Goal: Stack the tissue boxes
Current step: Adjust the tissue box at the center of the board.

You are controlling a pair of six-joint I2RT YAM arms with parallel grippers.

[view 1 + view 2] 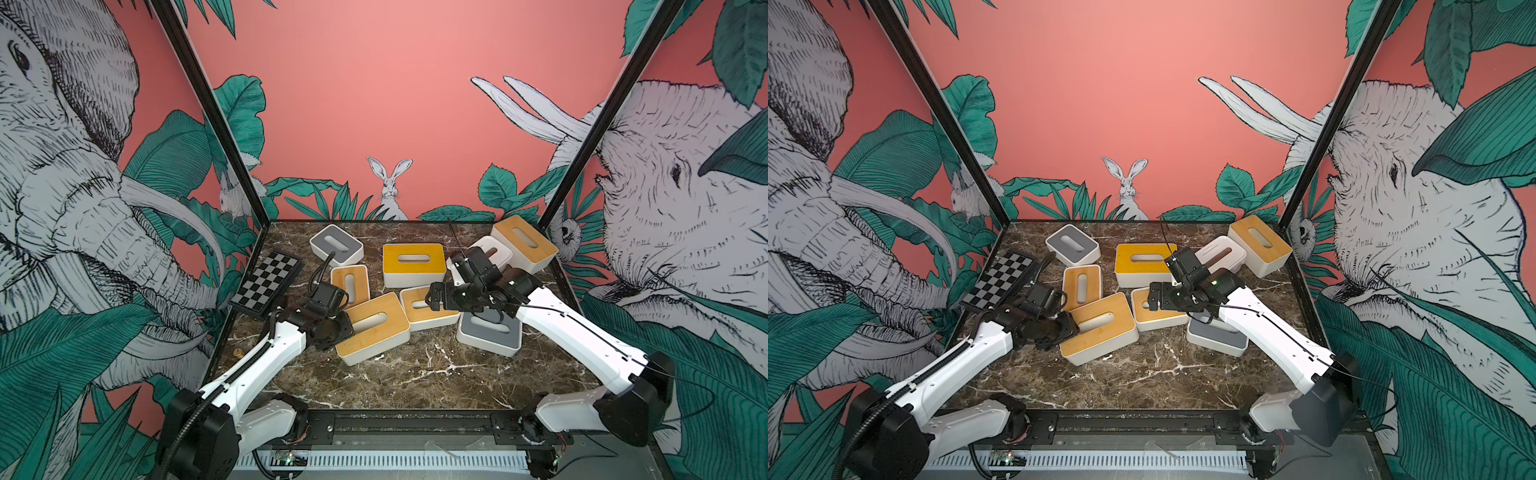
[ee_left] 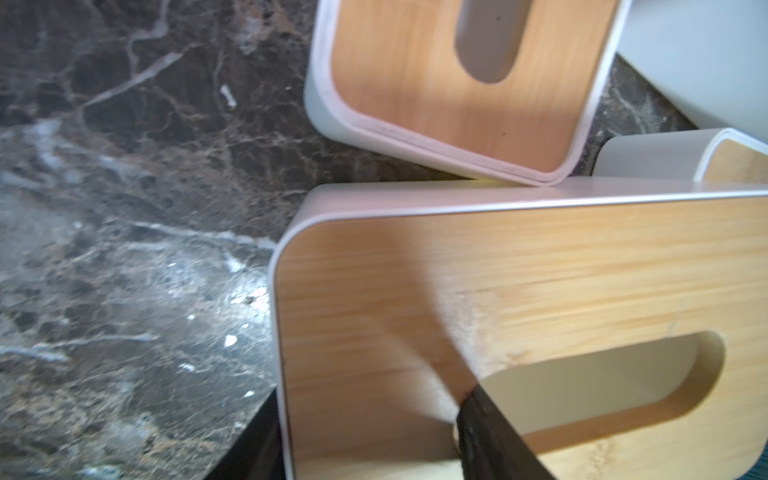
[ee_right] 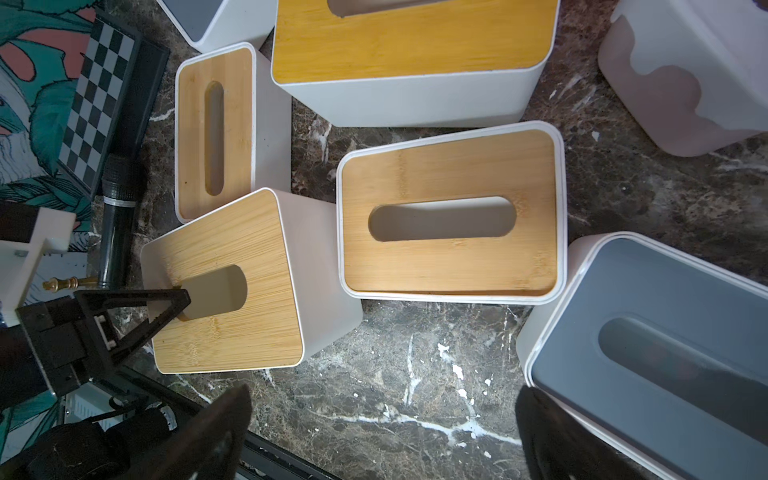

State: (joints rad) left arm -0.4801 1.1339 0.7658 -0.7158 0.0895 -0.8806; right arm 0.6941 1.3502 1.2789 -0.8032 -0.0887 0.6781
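Observation:
Several white tissue boxes lie scattered on the marble table (image 1: pixel 415 374). My left gripper (image 2: pixel 374 436) is shut on the end wall of a bamboo-lid box (image 1: pixel 374 328), one finger down its slot (image 3: pixel 183 299) and the other outside the wall. That box sits tilted beside a small bamboo-lid box (image 1: pixel 351 284). My right gripper (image 3: pixel 382 415) hangs open and empty above the table, next to another bamboo-lid box (image 3: pixel 449 216) and a grey-lid box (image 3: pixel 665 332). Further back stand a large bamboo-lid box (image 1: pixel 413 264), a grey-lid box (image 1: pixel 336 245), a pink-drip box (image 1: pixel 494 251) and a bamboo-lid box (image 1: pixel 523 241).
A black-and-white checkerboard (image 1: pixel 268 282) leans at the table's left edge. A small gold chess piece (image 1: pixel 237 353) lies near it by the left wall. Bare marble stretches along the front, in front of the boxes.

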